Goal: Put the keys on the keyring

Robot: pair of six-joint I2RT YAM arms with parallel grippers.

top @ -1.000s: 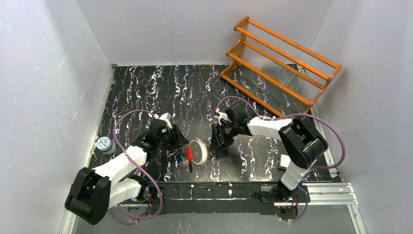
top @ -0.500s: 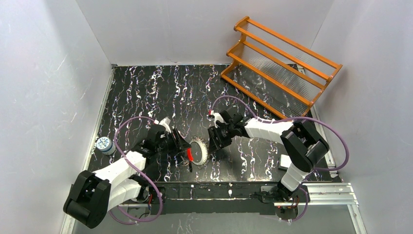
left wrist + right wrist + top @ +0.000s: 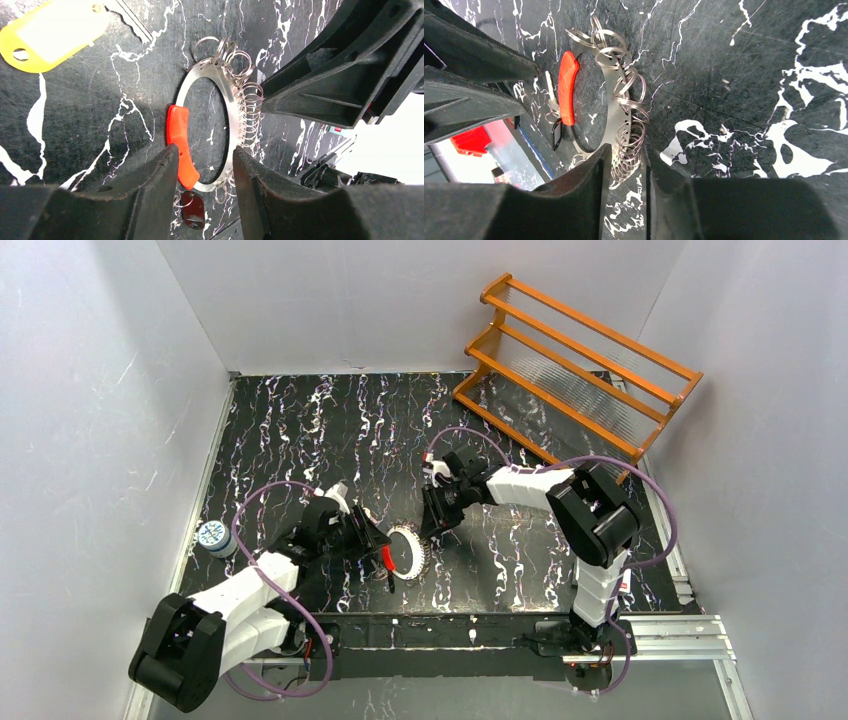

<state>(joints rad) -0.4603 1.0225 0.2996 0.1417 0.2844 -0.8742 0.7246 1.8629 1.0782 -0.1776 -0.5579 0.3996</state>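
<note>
The keyring (image 3: 408, 551) is a flat silver loop with a red section (image 3: 178, 137) and several small wire rings strung along its other side (image 3: 628, 131). My left gripper (image 3: 204, 152) hovers part open beside the red section and holds nothing. My right gripper (image 3: 623, 152) reaches in from the opposite side, its jaws narrowed onto the bunch of small rings. One silvery key with a dark head (image 3: 193, 211) lies by the red end (image 3: 555, 131). Another silvery key, with a yellow head, shows.
The yellow-headed key (image 3: 50, 31) lies on the black marbled mat beyond the loop. An orange wooden rack (image 3: 575, 370) stands at the back right. A small blue-and-white round thing (image 3: 212, 537) sits at the mat's left edge, and a white block (image 3: 585, 572) at the right.
My right gripper has moved left and away from me, up to the loop, and its jaws have narrowed around the small rings. The left gripper has stayed part open and barely shifted.
</note>
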